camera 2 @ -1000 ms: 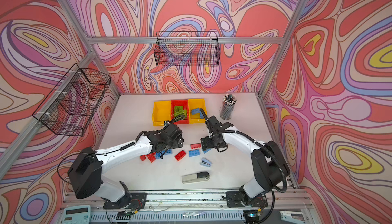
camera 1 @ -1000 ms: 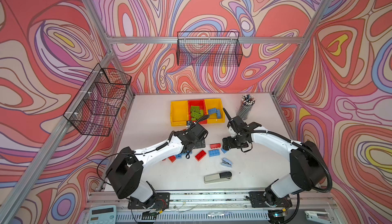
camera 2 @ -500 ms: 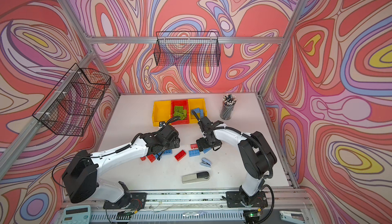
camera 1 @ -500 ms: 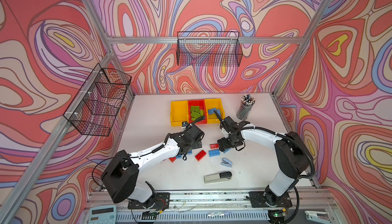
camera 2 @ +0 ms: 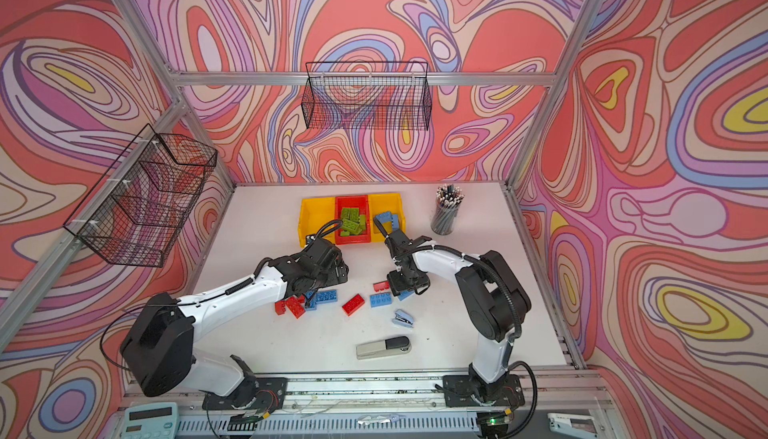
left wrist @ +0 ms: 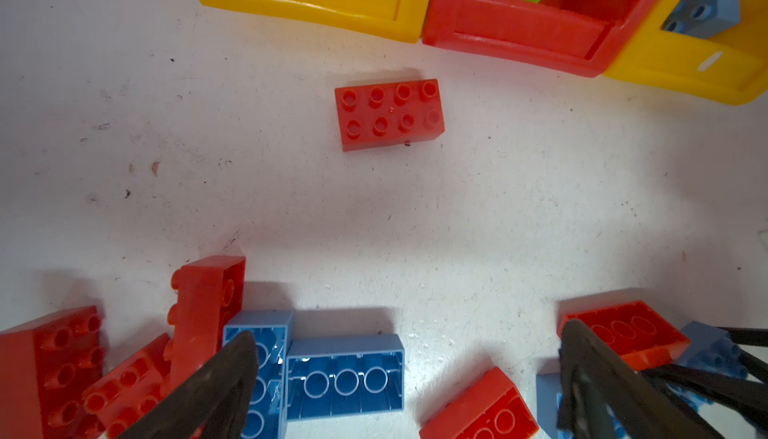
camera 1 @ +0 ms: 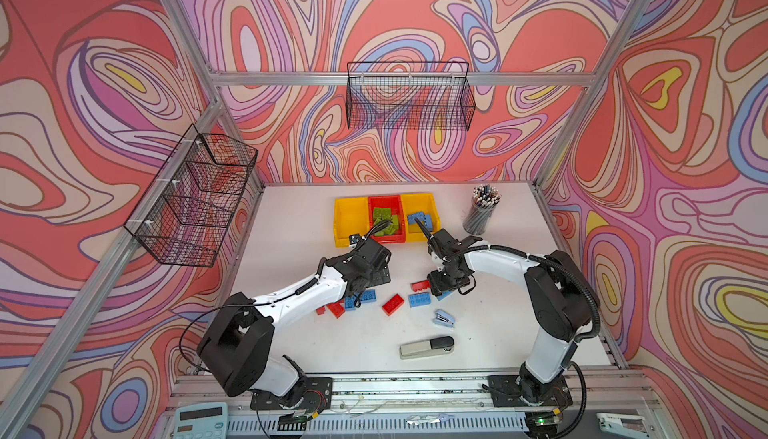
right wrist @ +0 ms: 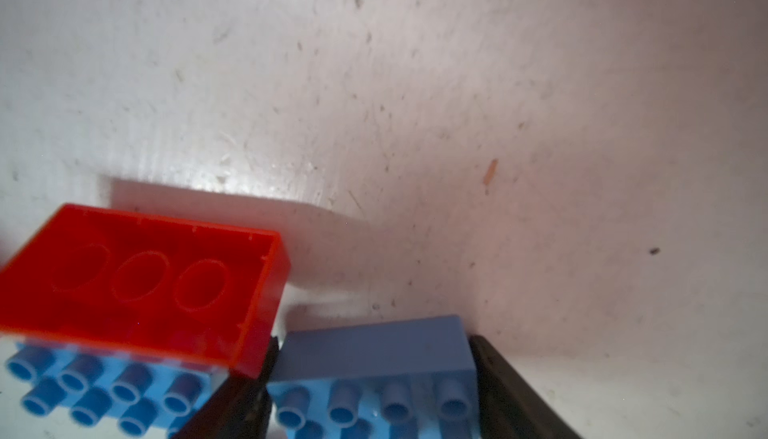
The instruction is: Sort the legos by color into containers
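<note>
Blue lego (right wrist: pixel 374 360), partly cut off from view, clamped by right gripper (right wrist: pixel 372 343); left gripper (left wrist: pixel 407 332) spread wide

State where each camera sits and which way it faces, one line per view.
Both top views: high over the front edge, looking down and back at the table and bins; left arm and right arm show whole.
Left wrist: on the left arm, facing the bins over loose bricks; the open left gripper and part of the right gripper show.
Right wrist: on the right arm, low, facing bare table; only the right gripper, clamping a blue brick, shows.
Shared: both wrist views catch the upturned red brick.
</note>
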`<action>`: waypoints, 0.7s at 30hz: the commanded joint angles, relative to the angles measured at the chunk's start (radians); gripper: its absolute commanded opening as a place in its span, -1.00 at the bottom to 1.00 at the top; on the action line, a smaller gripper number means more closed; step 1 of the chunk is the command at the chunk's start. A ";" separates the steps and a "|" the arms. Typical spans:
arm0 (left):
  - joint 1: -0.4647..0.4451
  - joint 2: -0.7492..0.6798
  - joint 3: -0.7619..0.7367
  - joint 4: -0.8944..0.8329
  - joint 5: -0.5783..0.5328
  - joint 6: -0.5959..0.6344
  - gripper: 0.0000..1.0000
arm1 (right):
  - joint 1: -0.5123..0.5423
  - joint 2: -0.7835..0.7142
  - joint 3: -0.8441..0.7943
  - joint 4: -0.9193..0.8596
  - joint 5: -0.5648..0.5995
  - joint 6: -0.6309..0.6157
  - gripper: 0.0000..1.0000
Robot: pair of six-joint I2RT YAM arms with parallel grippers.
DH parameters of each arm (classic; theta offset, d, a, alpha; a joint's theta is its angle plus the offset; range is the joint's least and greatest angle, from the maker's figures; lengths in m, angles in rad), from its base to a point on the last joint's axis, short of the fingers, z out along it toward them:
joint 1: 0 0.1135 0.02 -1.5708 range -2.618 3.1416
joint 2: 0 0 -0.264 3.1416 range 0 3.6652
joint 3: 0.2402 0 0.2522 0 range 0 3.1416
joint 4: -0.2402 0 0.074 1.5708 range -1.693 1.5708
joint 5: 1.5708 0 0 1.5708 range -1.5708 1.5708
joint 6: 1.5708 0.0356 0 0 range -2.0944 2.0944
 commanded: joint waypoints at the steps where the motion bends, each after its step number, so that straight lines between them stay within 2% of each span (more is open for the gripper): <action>1: 0.018 0.037 0.038 0.009 0.029 0.036 1.00 | 0.006 0.011 0.004 -0.008 0.021 0.011 0.36; 5: 0.032 0.067 0.081 0.005 0.049 0.070 1.00 | 0.008 0.009 0.000 -0.017 0.035 0.036 0.25; 13: 0.048 0.102 0.162 -0.035 0.038 0.142 1.00 | 0.006 -0.005 0.068 -0.034 0.028 0.111 0.21; 21: 0.077 0.101 0.187 -0.038 0.056 0.182 1.00 | -0.003 0.043 0.177 -0.058 0.018 0.137 0.16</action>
